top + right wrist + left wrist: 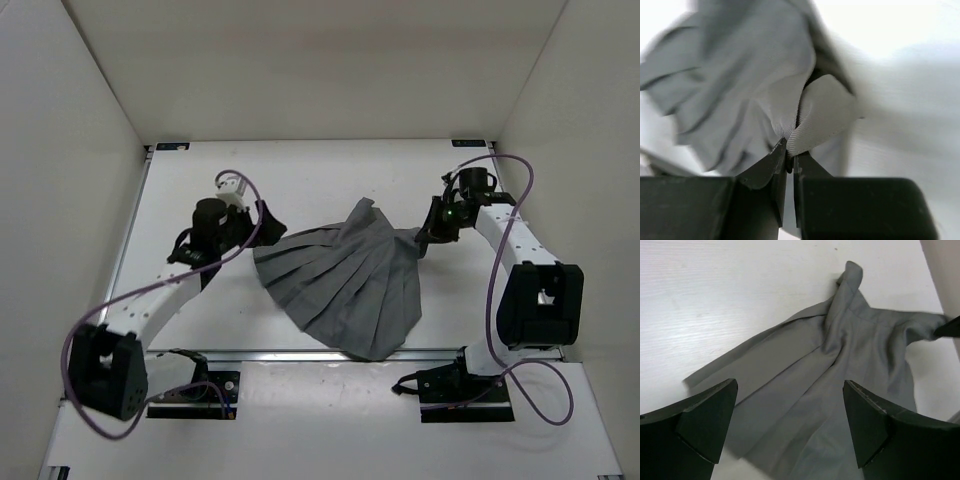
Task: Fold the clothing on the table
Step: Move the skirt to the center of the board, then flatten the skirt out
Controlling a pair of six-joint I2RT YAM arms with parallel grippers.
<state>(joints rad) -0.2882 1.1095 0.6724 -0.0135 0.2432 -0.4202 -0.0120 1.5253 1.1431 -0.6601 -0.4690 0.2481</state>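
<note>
The clothing (345,280), a dark grey pleated skirt, lies fanned out on the white table (300,180), its narrow end toward the back right and its wide hem toward the front. My left gripper (268,222) hovers at the skirt's left edge, its fingers wide apart with nothing between them. In the left wrist view the skirt (840,375) spreads out beyond the open left gripper (790,425). My right gripper (428,238) is shut on a corner of the skirt at its right side. The right wrist view shows a fold of cloth (815,120) pinched at the fingertips of the right gripper (791,152).
White walls enclose the table on the left, back and right. A metal rail (300,353) runs along the near edge, where both arm bases (465,385) are bolted. Purple cables (505,260) loop along both arms.
</note>
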